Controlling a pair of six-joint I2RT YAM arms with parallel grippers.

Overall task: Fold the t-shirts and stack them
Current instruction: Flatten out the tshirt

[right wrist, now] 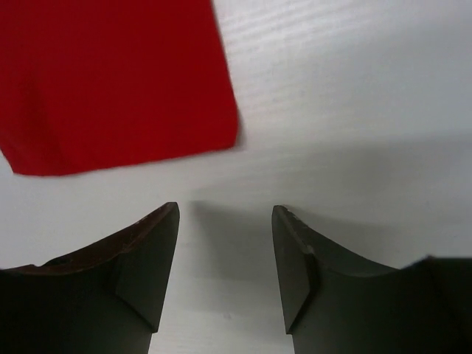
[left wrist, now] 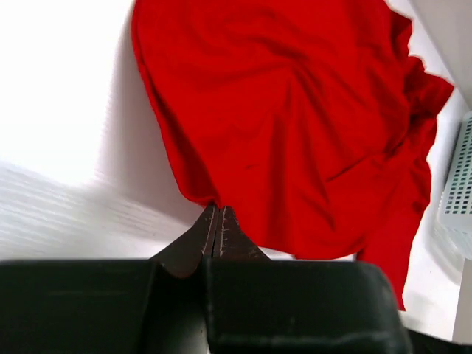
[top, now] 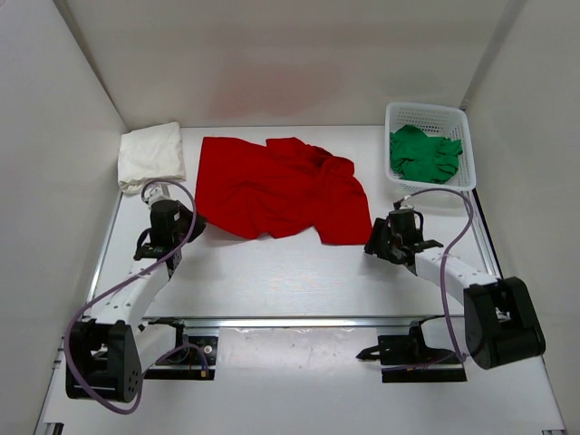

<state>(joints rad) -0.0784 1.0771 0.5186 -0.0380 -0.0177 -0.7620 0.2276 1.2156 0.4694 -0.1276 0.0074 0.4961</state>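
The red t-shirt lies spread and rumpled across the middle of the table. My left gripper is at its left edge; in the left wrist view the jaws are shut, with the tips pinching the hem of the red t-shirt. My right gripper is open and empty over bare table, just short of the shirt's near right corner. The white t-shirt lies folded at the back left. The green t-shirt is bunched in the white mesh basket.
The basket stands at the back right corner and shows at the right edge of the left wrist view. White walls close in the left, back and right sides. A metal rail crosses the near edge by the arm bases.
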